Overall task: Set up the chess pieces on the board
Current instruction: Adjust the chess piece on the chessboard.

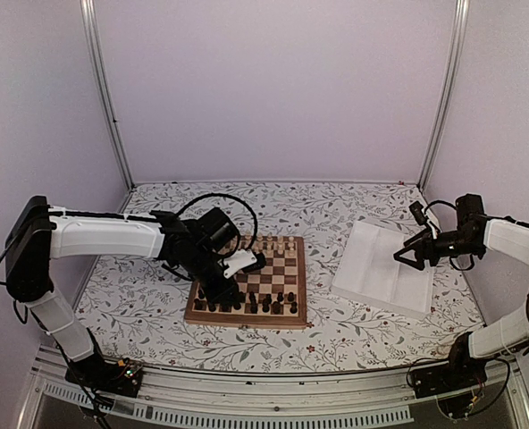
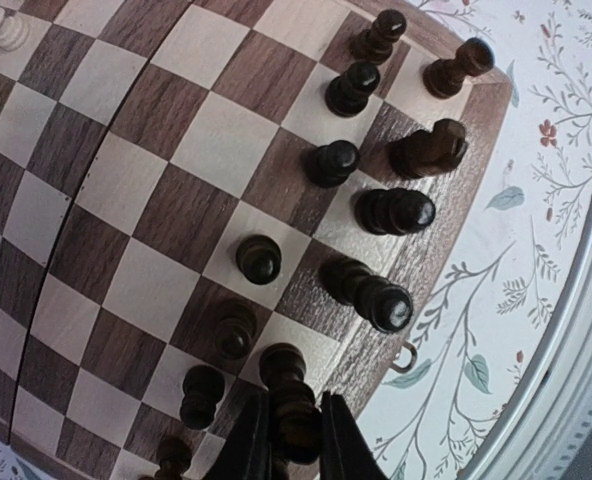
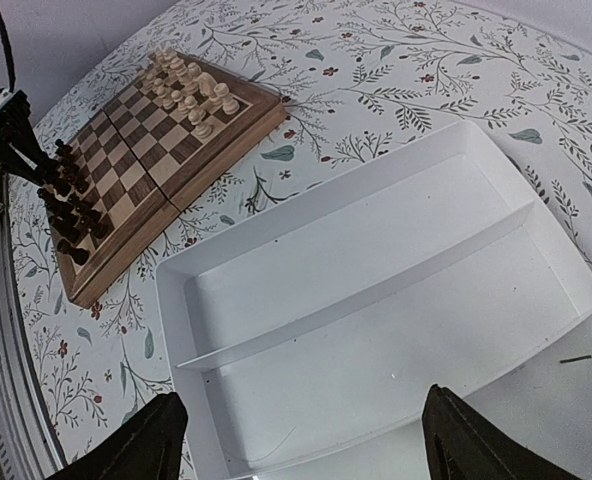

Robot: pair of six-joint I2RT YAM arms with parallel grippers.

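The board (image 1: 247, 320) lies in the middle of the table, with several dark chess pieces (image 1: 263, 306) standing along its near rows. My left gripper (image 1: 223, 288) hangs over the near left part of the board, shut on a dark chess piece (image 2: 292, 400). In the left wrist view that piece stands upright between the fingers (image 2: 246, 445), over a square by the board's (image 2: 176, 150) edge. Other dark pieces (image 2: 386, 210) stand close beside it. My right gripper (image 1: 404, 256) is open over the white tray (image 1: 381, 273), with nothing between its fingers (image 3: 161, 435).
Pale cream chessmen (image 1: 273, 243) fill the board's far rows. The white ridged tray (image 3: 376, 260) shows no pieces in the right wrist view. A metal rail runs along the table's near edge (image 2: 576, 330). Walls close the back and sides.
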